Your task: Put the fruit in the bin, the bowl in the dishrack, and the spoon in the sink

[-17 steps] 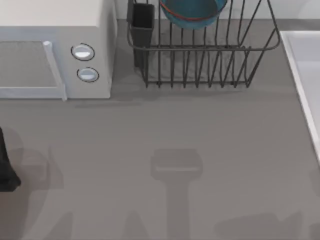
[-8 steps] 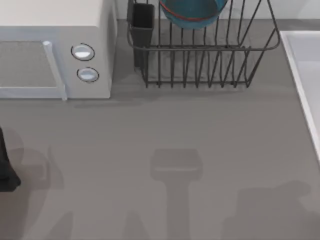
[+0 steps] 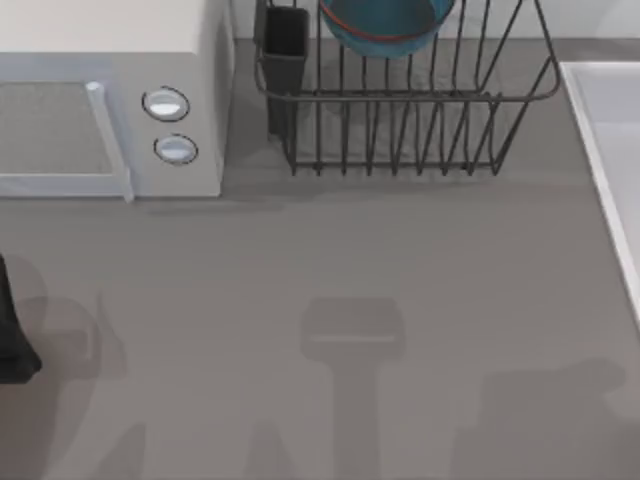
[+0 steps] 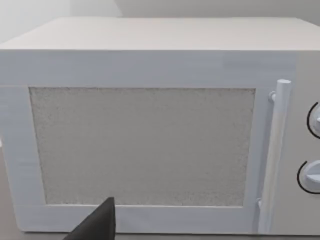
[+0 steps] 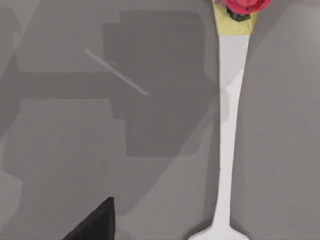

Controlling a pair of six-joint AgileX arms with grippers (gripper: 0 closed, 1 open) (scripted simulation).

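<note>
Bowl: the bowl (image 3: 385,25) sits in the dishrack (image 3: 410,120) at the far side of the surface (image 3: 330,260). It is blue inside with a thin red-brown rim.
Dishrack: black thin bars, with a square black cup (image 3: 285,45) on its left corner.
Sink: the sink (image 3: 605,140) is at the right edge of the surface, pale with a raised rim.
Microwave: a white microwave (image 3: 100,100) stands at the far left, just beside the dishrack. It has two round knobs (image 3: 166,104).
Spoon: the right wrist view shows a long white spoon (image 5: 227,145) lying flat on the grey surface. A small bright red thing (image 5: 242,5) sits by a yellow patch at one end of it.
Left arm: a dark part of the left arm (image 3: 12,330) is at the left edge, near side. Its wrist view faces the microwave door.
Fingers: I cannot tell if either set is wide or narrow.
</note>
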